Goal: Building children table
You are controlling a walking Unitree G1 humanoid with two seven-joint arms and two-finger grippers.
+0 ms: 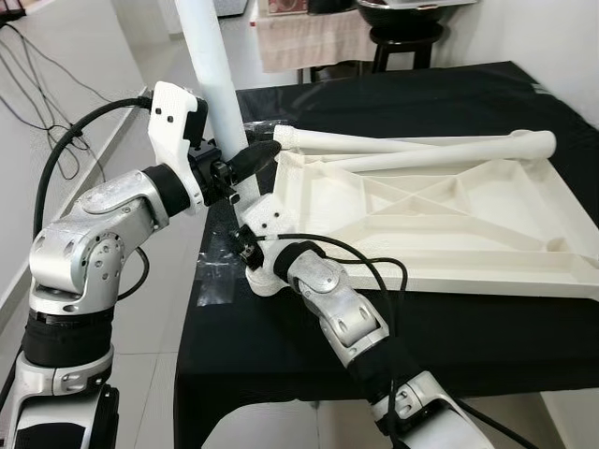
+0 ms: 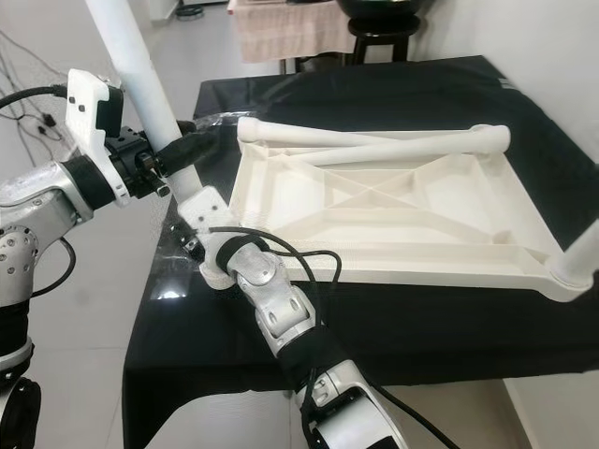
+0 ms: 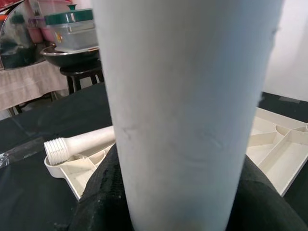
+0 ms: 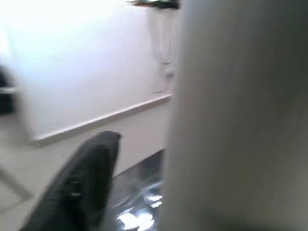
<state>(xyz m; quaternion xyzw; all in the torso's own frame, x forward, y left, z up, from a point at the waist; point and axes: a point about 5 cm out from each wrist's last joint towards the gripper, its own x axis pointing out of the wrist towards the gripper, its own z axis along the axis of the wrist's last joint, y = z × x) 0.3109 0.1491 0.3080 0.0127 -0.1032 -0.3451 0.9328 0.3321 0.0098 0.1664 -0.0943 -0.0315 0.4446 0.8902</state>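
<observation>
The white table leg point(image 1: 211, 75) stands near-upright, leaning slightly, at the near-left corner of the upturned white tabletop point(image 1: 440, 220), which lies underside up on the black-covered table point(image 1: 281, 355). Your left gripper point(image 1: 251, 157) reaches in from the left with the forearm roughly level, elbow bent and the wrist housing raised; its black fingers point(image 3: 103, 192) are closed round the leg's shaft, pressed against it on both sides in the wrist view. Your right arm comes up from below, forearm angled toward the same corner, and the right gripper point(image 1: 245, 241) sits at the leg's lower end, just beside the tabletop's corner socket. In the right wrist view one dark finger point(image 4: 86, 178) lies alongside the blurred leg; you cannot tell whether those jaws are clamped or slack. Two further legs point(image 2: 374, 142) lie across the far edge of the tabletop, one showing a threaded end point(image 3: 55, 148). Clear plastic wrap point(image 2: 182, 253) lies on the cloth beside the corner.
</observation>
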